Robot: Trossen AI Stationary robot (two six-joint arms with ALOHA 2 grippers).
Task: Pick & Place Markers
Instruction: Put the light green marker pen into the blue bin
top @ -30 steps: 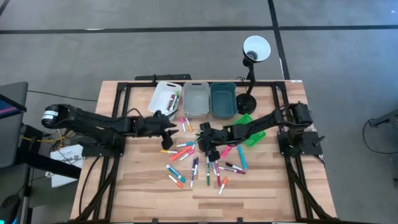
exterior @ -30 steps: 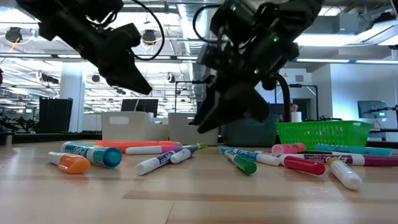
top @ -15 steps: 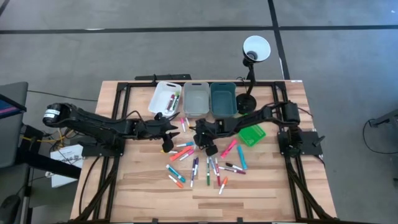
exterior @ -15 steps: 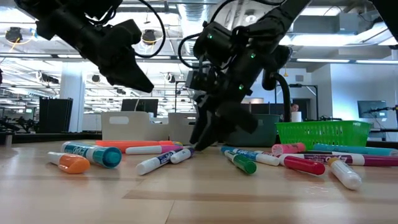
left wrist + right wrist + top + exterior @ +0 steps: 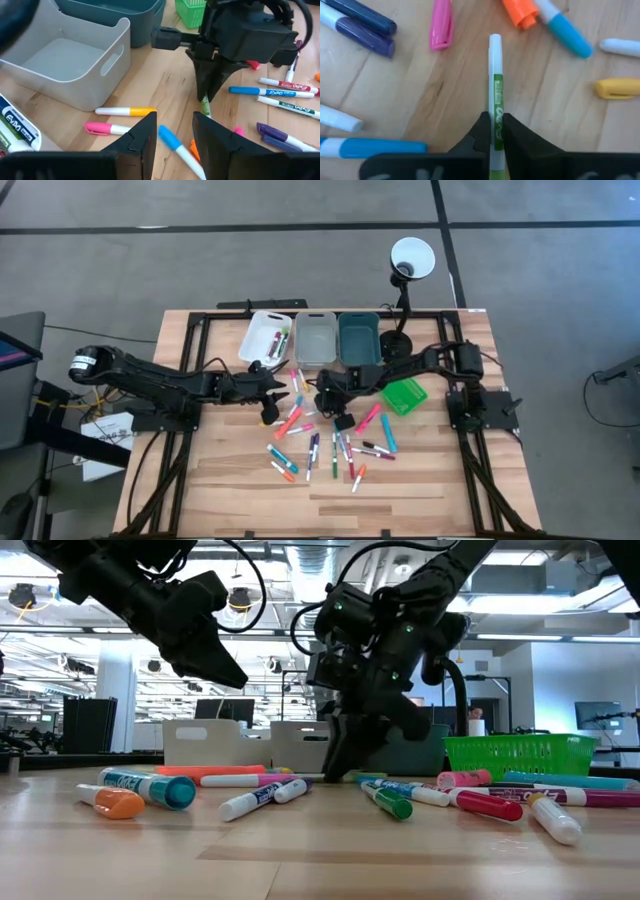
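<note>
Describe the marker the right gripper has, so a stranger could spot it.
Start at the grey bin at the table's far edge. Just in front of it, the right gripper is shut on a white marker with a green label, the only one between fingers.

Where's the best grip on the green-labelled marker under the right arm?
Mid-barrel, from straight above, jaws across its width. The green-labelled marker lies flat on the table, long and thin, with bare wood on both sides. The right gripper is already shut on its barrel that way. The left gripper hangs open nearby.
</note>
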